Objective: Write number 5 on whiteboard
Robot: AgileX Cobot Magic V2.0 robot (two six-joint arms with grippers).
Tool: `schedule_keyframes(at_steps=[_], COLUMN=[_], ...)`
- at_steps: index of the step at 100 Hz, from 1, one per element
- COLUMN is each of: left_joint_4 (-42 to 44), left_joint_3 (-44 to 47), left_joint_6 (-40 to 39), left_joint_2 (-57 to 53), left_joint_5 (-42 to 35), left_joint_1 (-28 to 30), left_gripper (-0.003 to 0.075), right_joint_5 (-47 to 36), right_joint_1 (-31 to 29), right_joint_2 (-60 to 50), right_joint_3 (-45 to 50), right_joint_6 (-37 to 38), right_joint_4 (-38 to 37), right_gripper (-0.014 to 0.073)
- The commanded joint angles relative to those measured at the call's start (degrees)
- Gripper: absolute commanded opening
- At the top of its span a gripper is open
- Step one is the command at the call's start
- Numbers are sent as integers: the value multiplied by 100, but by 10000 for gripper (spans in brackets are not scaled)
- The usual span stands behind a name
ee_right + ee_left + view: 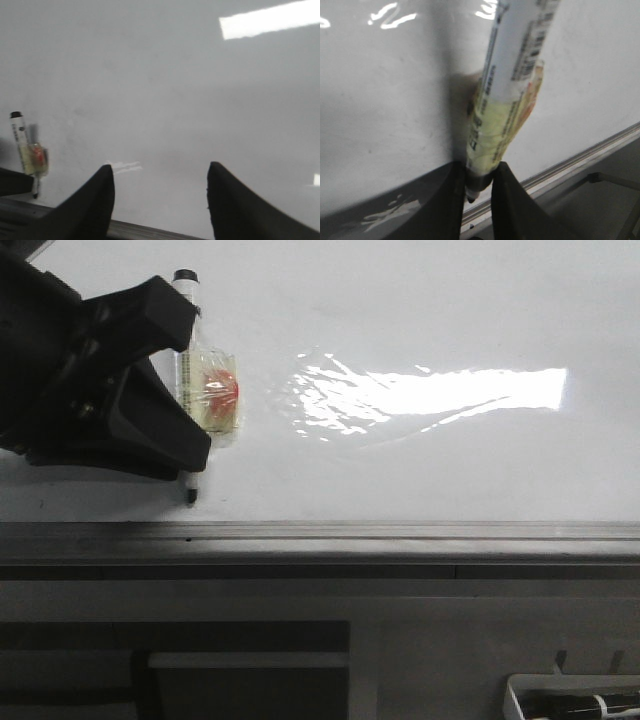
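At the near-left of the whiteboard (420, 470), the left gripper (185, 390) fingers are clamped on a taped marker (190, 380), tip close to the surface. No number 5 is drawn yet. Risk: the marker slipping in the grip, skewing strokes. The right gripper (160, 200) fingers stand apart, empty.

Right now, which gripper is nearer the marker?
Left. The left gripper is shut on the marker, tip at the whiteboard. The right gripper is open, apart from the marker, over bare board.
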Motion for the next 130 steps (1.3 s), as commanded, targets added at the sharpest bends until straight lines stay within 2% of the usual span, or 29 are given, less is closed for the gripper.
schedule_keyframes(at_steps=[1,11,15,24,36,45,65,102,130], left_joint_4=[-89,57,97,106,260,679,1696,1696,1696], left_joint_3=[-179,-318,-382,-509,-643,-670,-670,-670,-670], left_joint_6=[317,1146,1791,2722,3942,4564,4629,4629,4629], left_joint_2=[-299,-529,-646,-838,-979,-1005,-1005,-1005,-1005], left_joint_5=[-35,408,625,880,1067,1171,1220,1200,1196], left_joint_1=[-13,-90,-164,-312,-543,-775,-1173,-1197,-1197], left_gripper=[-20,-20,-20,-20,-20,-20,-20,-20,-20], right_joint_5=[-339,58,231,535,455,260,-71,-379,-352], right_joint_1=[339,878,1139,1729,2461,2926,3436,3531,3541], right_joint_2=[128,346,502,902,1462,1911,2823,3918,4139], right_joint_3=[-368,-622,-732,-918,-996,-1081,-1409,-1994,-2111], right_joint_6=[-470,-1174,-1434,-1773,-2163,-2407,-2430,-2430,-2430], right_joint_4=[130,430,547,612,612,612,323,300,398], right_gripper=[367,367,367,367,367,367,367,367,367])
